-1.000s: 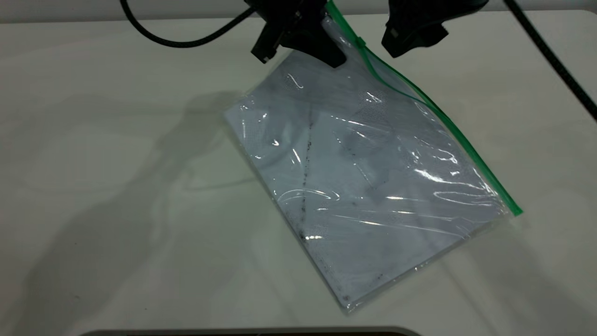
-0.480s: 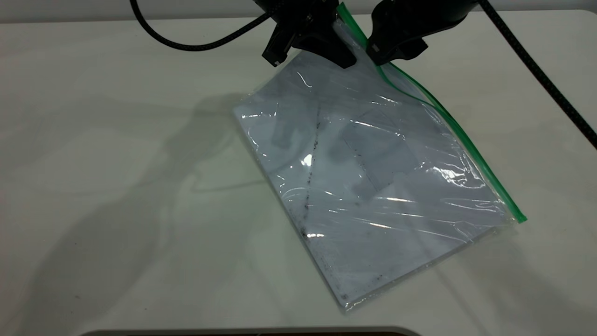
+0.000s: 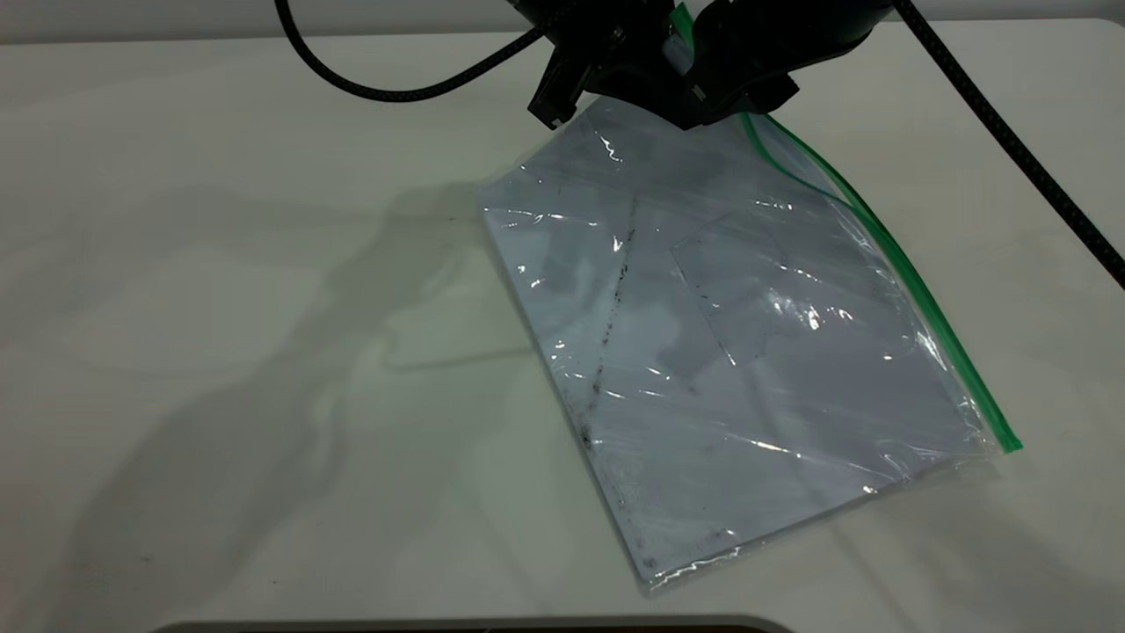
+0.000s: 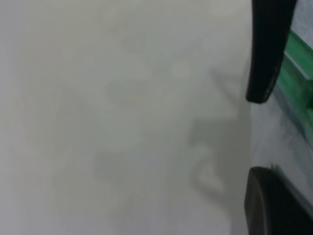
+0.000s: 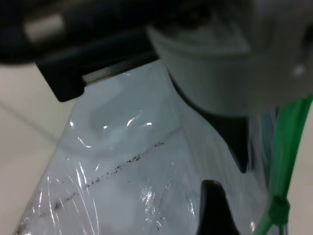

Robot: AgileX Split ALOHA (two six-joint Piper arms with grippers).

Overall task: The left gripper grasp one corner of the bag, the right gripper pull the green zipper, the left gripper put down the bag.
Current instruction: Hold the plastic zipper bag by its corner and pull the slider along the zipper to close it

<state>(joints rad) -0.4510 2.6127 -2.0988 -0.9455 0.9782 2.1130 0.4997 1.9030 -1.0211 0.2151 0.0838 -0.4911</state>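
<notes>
The bag [image 3: 747, 352] is a clear pouch with white paper and a dark smudge line. It hangs tilted, with its lower edge on the white table [image 3: 220, 264]. My left gripper [image 3: 655, 92] is shut on the bag's top corner at the back. The green zipper [image 3: 923, 299] runs down the bag's right edge. My right gripper [image 3: 734, 88] is open, right beside the left one at the zipper's upper end. In the right wrist view one finger [image 5: 215, 210] stands next to the green slider tab [image 5: 279, 210], apart from it. The left wrist view shows the zipper [image 4: 296, 78] by its fingers [image 4: 274, 205].
A braided cable [image 3: 395, 88] loops over the table at the back left, and another [image 3: 1019, 149] runs off to the right. A dark rounded edge [image 3: 466, 626] lies at the table's front.
The left gripper and the bag have shifted to the right. The right gripper has come in from the right to the zipper's top end, next to the left gripper.
</notes>
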